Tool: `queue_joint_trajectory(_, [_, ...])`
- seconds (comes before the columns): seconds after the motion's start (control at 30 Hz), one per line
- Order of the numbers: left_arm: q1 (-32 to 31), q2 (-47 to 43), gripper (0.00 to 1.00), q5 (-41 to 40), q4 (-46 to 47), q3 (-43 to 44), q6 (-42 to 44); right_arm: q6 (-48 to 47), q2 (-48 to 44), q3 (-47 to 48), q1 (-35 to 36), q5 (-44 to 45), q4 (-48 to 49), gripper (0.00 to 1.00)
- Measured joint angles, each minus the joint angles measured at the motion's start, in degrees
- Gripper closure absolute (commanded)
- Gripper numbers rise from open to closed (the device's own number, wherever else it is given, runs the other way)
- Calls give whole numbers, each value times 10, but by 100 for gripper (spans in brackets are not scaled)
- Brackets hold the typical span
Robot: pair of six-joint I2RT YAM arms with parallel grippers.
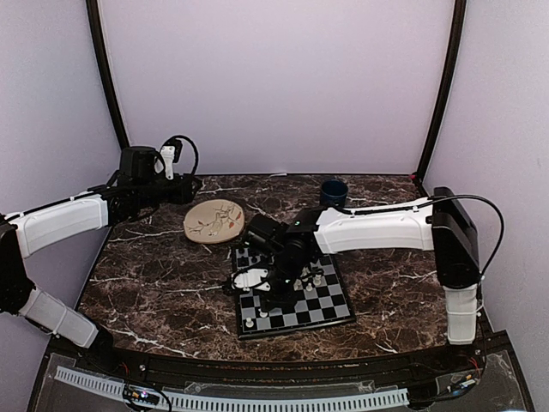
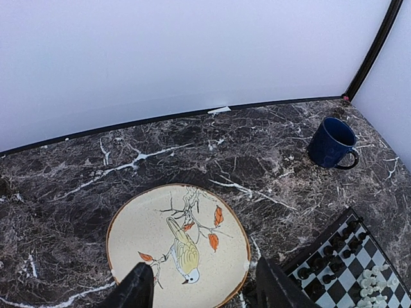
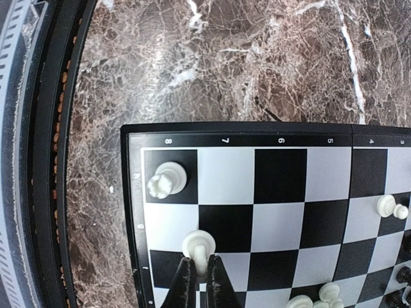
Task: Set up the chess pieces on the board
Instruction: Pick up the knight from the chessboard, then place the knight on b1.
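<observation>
R claw pinched shut on white piece, gripped by its top, I'd say to keep it upright | piece at board edge rows, 2 o'clock of corner piece | L claw wide, empty, over plate at board's 11 o'clock, probably parked clear.

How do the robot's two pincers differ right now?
The left pincer stands open and empty; the right pincer is shut on a small cream-white chess piece. The left faces the round beige bird-painted plate; the right is low over the black and light-grey checked board, near its corner. Both are dark and two-pronged.
</observation>
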Motion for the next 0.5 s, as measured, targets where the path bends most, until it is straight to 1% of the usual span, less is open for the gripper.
queue_joint_trajectory(0.13, [0,0,44,1,0,0,1,-8,-21,-13,0,-5,-2,100])
queue_joint_trajectory(0.5, [0,0,44,2,0,0,5,-24,-19,-13,3,-26,-7,100])
